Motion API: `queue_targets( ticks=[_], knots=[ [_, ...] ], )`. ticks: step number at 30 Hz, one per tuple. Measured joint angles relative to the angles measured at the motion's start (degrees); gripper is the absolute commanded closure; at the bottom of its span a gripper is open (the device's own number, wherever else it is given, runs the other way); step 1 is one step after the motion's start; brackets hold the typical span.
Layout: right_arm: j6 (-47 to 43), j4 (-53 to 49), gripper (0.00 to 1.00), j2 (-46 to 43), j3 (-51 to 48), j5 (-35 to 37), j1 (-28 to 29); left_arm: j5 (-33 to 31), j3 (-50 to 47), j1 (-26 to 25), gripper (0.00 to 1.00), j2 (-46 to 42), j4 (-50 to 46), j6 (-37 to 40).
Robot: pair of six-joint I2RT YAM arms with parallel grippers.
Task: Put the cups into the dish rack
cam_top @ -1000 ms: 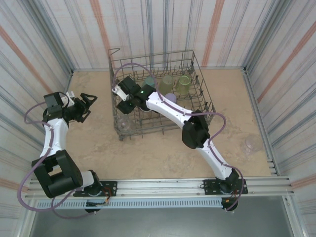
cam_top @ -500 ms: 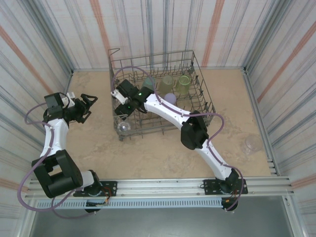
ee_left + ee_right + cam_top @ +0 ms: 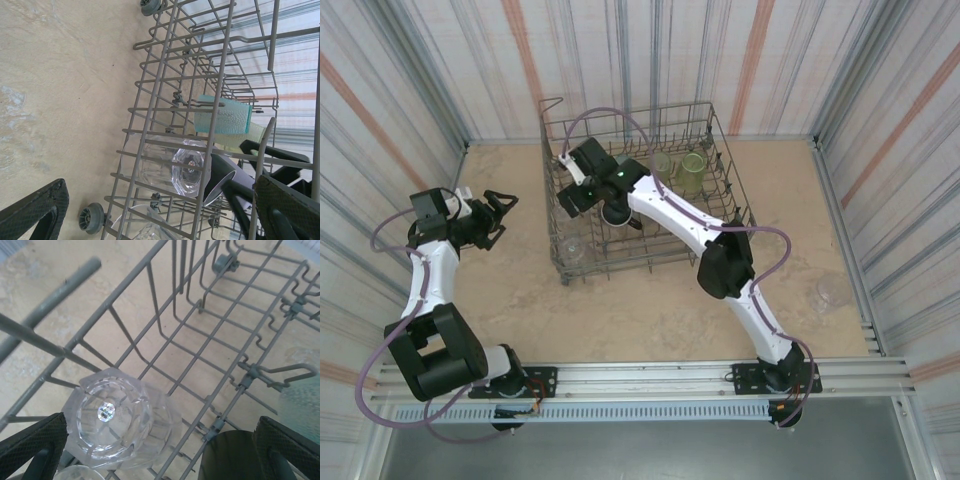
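On the table (image 3: 620,310), nearest the arm bases, a loose cup (image 3: 830,292) of clear glass sits out on the right arm's side, well apart from both sets of jaws.

The left gripper (image 3: 498,213) hangs over bare table beside the rack (image 3: 630,262), outside its wall. Its jaws are spread wide and hold nothing. In its wrist view both pads (image 3: 35,215) frame the rack's side from a distance. Through the wires, straight ahead of the jaws, is the clear cup (image 3: 170,165). The mug (image 3: 220,181) is just beside it, and the teal cup (image 3: 222,116) is beyond.

The right gripper (image 3: 568,198) reaches into the rack's left end, above the wire floor. Its jaws also gape as wide as they go, and they are empty. Directly below the gap, the clear cup (image 3: 117,415) stands with its faceted base facing the camera. It is nearer the pad (image 3: 30,445) at that picture's left edge; whether it touches that pad I cannot tell. Near the opposite pad is the dark rim of the mug (image 3: 225,457), inside the rack (image 3: 248,371).

From above, the clear cup (image 3: 570,250) is in the rack's near corner, just short of the right jaws. The mug (image 3: 617,212) lies under the right wrist. Past those jaws, towards the rack's far side, stand the green cups (image 3: 692,172), side by side and well apart from either gripper.
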Motion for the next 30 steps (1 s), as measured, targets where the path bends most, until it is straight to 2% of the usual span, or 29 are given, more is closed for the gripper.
queue_targets(
  ticks=[6, 15, 25, 30],
  knots=[
    [1.2, 0.9, 0.01, -3.1, -0.9, 0.0, -0.1, 0.0, 0.0, 0.0, 0.01, 0.0, 0.0, 0.0],
    [4.0, 2.5, 0.00, -10.6, -7.5, 1.1, -0.4, 0.0, 0.0, 0.0, 0.01, -1.0, 0.4, 0.0],
    [8.1, 5.2, 0.00, -24.3, -25.3, 4.0, -2.3, -0.3, 0.0, 0.0, 0.01, -2.4, 0.8, 0.2],
    [10.2, 6.8, 0.00, -33.0, -36.1, 4.3, -4.5, -4.1, 0.5, -2.0, 0.01, -4.5, -1.6, 2.2]
  ],
)
